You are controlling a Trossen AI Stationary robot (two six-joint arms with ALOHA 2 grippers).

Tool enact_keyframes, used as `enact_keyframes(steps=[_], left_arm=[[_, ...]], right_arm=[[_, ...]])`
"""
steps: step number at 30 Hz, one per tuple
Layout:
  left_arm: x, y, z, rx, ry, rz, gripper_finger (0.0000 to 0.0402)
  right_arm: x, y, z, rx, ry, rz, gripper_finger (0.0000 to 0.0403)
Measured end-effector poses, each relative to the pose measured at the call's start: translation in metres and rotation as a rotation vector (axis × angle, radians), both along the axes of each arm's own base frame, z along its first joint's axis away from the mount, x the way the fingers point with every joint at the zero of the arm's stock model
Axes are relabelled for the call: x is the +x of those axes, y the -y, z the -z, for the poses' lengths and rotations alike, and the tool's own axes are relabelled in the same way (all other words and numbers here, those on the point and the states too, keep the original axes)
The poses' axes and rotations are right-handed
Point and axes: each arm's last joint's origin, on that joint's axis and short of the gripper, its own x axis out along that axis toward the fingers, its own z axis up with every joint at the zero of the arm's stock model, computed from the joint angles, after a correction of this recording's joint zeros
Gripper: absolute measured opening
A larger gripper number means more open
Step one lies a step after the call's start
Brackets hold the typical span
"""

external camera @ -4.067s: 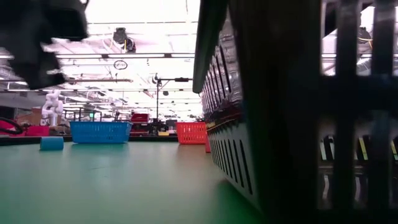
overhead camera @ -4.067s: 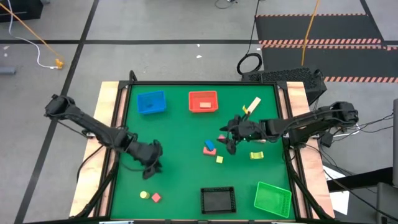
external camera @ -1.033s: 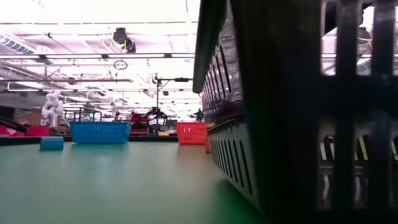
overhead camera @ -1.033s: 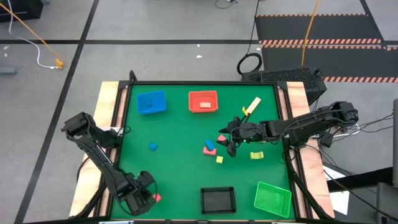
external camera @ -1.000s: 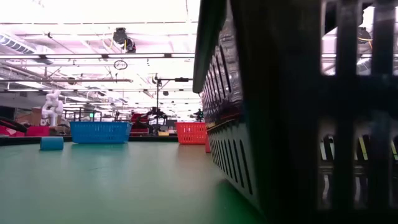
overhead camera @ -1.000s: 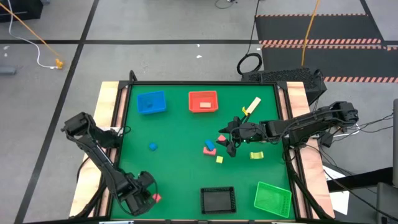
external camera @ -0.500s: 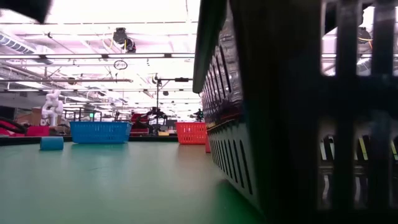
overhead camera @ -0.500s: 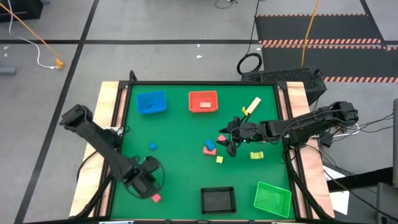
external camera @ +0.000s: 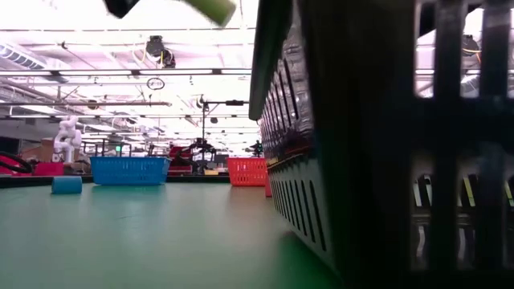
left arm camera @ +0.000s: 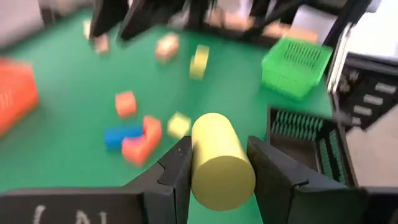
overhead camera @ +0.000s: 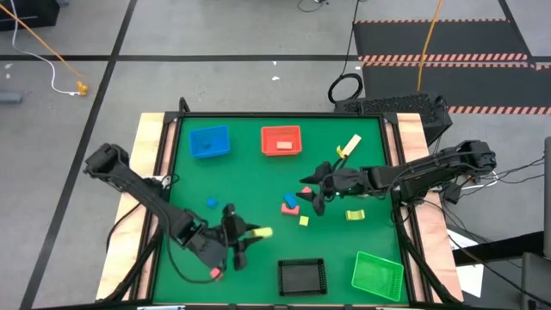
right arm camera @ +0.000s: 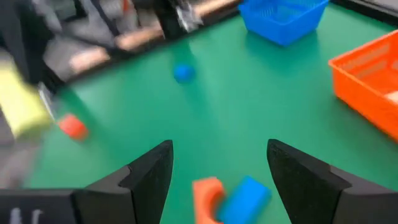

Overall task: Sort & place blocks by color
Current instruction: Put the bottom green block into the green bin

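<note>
One yellow cylinder block (left arm camera: 221,163) clamped in left end effector (overhead camera: 244,234), raised off surface (overhead camera: 250,172). Step: carrying to right end effector for handover. Next: right end effector takes the cylinder; black tray (overhead camera: 301,276) just beside. Right end effector (overhead camera: 312,200) spread apart, above pink-blue cluster (overhead camera: 290,203).

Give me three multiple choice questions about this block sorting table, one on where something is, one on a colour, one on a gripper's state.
1. Where is the black tray?
A. near edge, left of the green tray
B. far edge
C. beside the blue tray

2. What colour is the cylinder the left gripper holds?
A. blue
B. yellow
C. pink

3. How are the right gripper's jaws?
A. shut on a block
B. open, empty
C. out of view

Answers: 1 A, the high view shows it by the near edge; 2 B, the left wrist view shows yellow between the jaws; 3 B, the right wrist view shows them spread over the pink and blue blocks.
</note>
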Motion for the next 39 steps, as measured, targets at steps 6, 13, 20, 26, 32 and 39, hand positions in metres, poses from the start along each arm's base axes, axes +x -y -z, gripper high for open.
enact_keyframes(steps=[6,13,20,26,32,39], left_arm=[[0.016,0.01,0.003,0.248,0.082,0.063,0.0127],[0.033,0.011,0.004,0.426,0.152,0.095,0.0127],[0.039,0.006,-0.008,0.57,0.22,0.055,0.0127],[0.048,-0.007,-0.014,0.617,0.24,0.019,0.0127],[0.057,-0.023,-0.021,0.638,0.284,0.008,0.0127],[0.062,-0.03,-0.02,0.616,0.301,0.045,0.0127]], right_arm=[[0.005,-0.005,-0.015,0.388,0.156,-0.024,0.0251],[0.008,-0.005,-0.033,0.613,0.332,-0.022,0.0251],[0.007,-0.016,-0.034,0.639,0.309,-0.15,0.0251],[0.005,-0.029,-0.037,0.635,0.324,-0.213,0.0251],[0.004,-0.033,-0.041,0.604,0.368,-0.219,0.0251],[0.004,-0.033,-0.045,0.562,0.411,-0.24,0.0243]])
